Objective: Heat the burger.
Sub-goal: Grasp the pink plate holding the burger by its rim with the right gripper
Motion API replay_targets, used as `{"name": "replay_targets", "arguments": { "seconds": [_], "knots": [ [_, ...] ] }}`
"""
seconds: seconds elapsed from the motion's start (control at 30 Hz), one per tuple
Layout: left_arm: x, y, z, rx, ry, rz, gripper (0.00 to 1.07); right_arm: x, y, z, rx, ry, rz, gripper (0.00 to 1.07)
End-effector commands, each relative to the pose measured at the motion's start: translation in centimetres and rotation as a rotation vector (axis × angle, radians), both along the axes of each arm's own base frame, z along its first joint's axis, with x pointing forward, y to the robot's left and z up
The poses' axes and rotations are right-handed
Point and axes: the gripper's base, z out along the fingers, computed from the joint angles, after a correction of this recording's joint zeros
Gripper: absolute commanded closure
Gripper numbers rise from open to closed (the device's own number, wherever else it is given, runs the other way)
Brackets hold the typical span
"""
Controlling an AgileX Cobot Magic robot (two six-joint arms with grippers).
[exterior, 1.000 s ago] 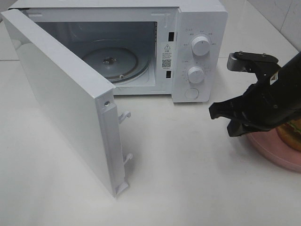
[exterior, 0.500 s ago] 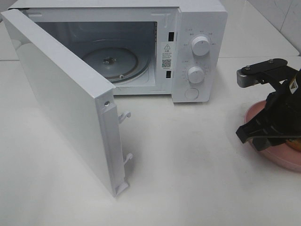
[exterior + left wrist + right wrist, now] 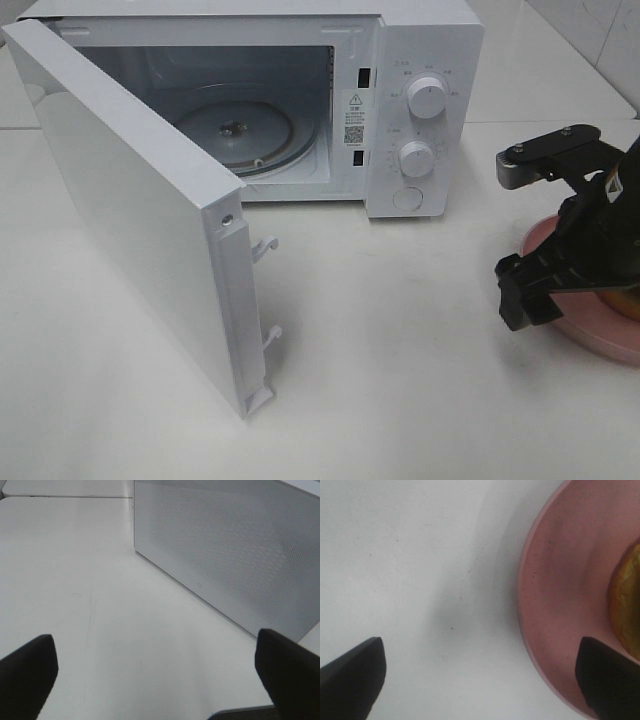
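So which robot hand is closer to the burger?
The right. The right gripper hangs open over the pink plate's edge, just beside the burger. The left gripper is open too, away by the outside of the microwave door.

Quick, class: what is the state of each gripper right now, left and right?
Left gripper: open, holding nothing.
Right gripper: open, holding nothing, at the edge of the pink plate.

Right end effector now over the rim of the pink plate, jaws newly wide apart
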Motion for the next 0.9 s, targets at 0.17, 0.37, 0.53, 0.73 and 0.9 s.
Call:
{"name": "replay_targets", "arguments": {
  "seconds": [0.17, 0.37, 0.53, 0.73, 0.9],
  "knots": [
    [0.1, 0.0, 0.0, -0.010, -0.011, 0.000, 0.07, 1.3, -0.1, -2.2, -0.002, 0.008, -0.011, 0.09],
    [0.1, 0.0, 0.0, -0.010, -0.011, 0.000, 0.07, 2.4, -1.0, -3.6, -0.018, 0.039, -0.042, 0.11],
    [0.1, 0.0, 0.0, -0.010, -0.011, 0.000, 0.07, 3.6, -1.3, -4.2, -0.022, 0.035, -0.054, 0.12],
    [0.1, 0.0, 0.0, -0.010, -0.011, 0.000, 0.07, 5.0, -1.1, -5.2, -0.040, 0.051, -0.041, 0.13],
    [0.1, 0.0, 0.0, -0.010, -0.011, 0.000, 0.07, 6.0, -1.3, -6.1, -0.044, 0.068, -0.050, 0.15]
  ]
}}
